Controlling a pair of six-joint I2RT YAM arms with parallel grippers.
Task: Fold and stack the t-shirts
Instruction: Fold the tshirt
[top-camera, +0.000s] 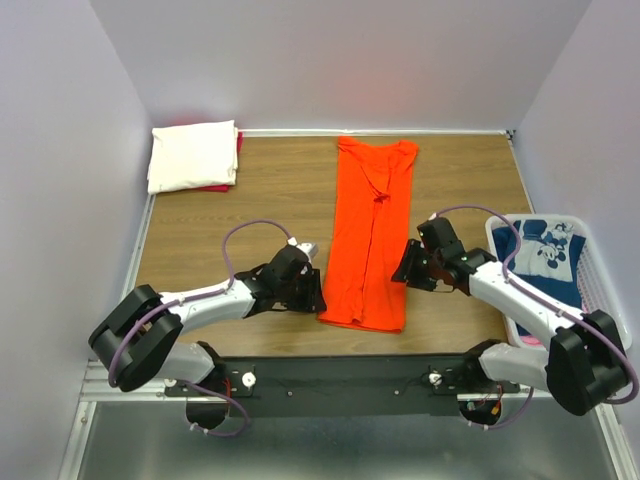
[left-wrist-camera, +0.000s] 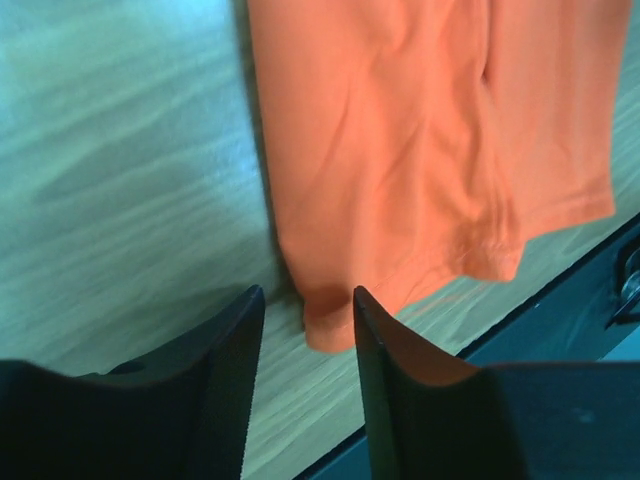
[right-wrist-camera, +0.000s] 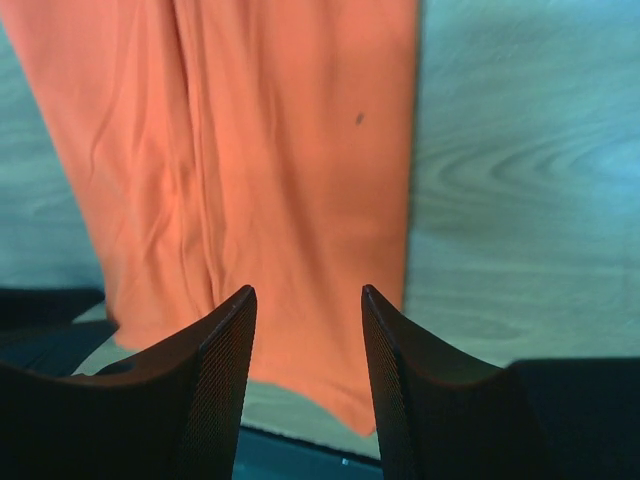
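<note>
An orange t-shirt (top-camera: 370, 230) lies in the middle of the table, folded lengthwise into a long strip with its hem toward the arms. My left gripper (top-camera: 314, 292) sits low at the hem's near-left corner. In the left wrist view its jaws (left-wrist-camera: 307, 292) are open, with the corner of the orange cloth (left-wrist-camera: 400, 150) just ahead of the gap and nothing gripped. My right gripper (top-camera: 405, 268) is at the strip's right edge near the hem. It (right-wrist-camera: 307, 289) is open above the orange cloth (right-wrist-camera: 250, 150), holding nothing.
A folded cream-white t-shirt (top-camera: 192, 155) rests on a red-pink one (top-camera: 215, 187) at the back left corner. A navy t-shirt with a white cartoon print (top-camera: 545, 255) lies in the white basket (top-camera: 598, 272) at the right edge. Walls enclose three sides.
</note>
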